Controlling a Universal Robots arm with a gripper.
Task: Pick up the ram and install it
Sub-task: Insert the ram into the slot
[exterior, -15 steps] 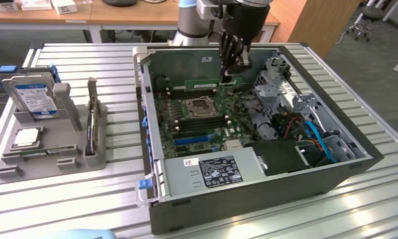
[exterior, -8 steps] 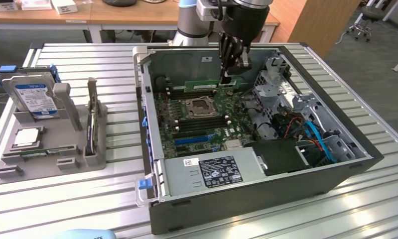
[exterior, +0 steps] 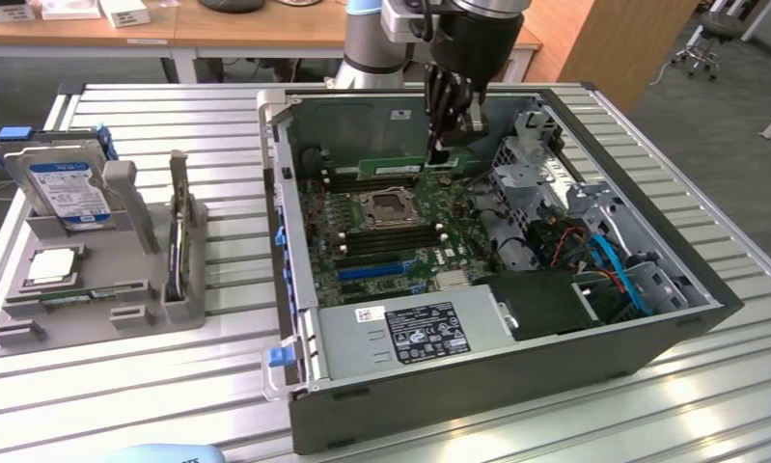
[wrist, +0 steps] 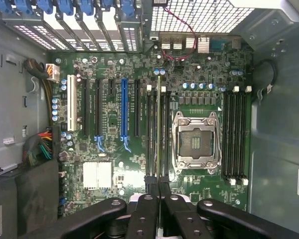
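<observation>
Slatted aluminium bench (exterior: 166, 386), wooden desks behind it.

- Exterior view's left: grey holder tray (exterior: 50, 338) carrying an upright hard drive (exterior: 66, 188) with a blue label; a square silver processor chip (exterior: 53, 265) lies flat in front of it.
- Centre: open computer case (exterior: 488, 376), side panel off, motherboard (exterior: 359, 241) exposed. Empty CPU socket (exterior: 388, 204) near the board's middle. Power supply (exterior: 404, 333) along the near wall.
- The arm comes down into the case from the far side. Fingers (exterior: 437, 106) together, clamped on the ram (exterior: 396, 169). The green stick sits just under the fingertips, long edge level, on the near side of the socket and high over the board.
- Wrist view: ram (wrist: 158, 124) seen edge-on as a thin strip running straight out from between the two fingers (wrist: 142, 219), lined up with the bank of memory slots (wrist: 150, 134) between the CPU socket (wrist: 196, 142) and the blue expansion slot (wrist: 123, 109). It is not seated in a slot but high above it.
- Exterior view's right: drive cage (exterior: 539, 159), blue cable (exterior: 617, 265).
</observation>
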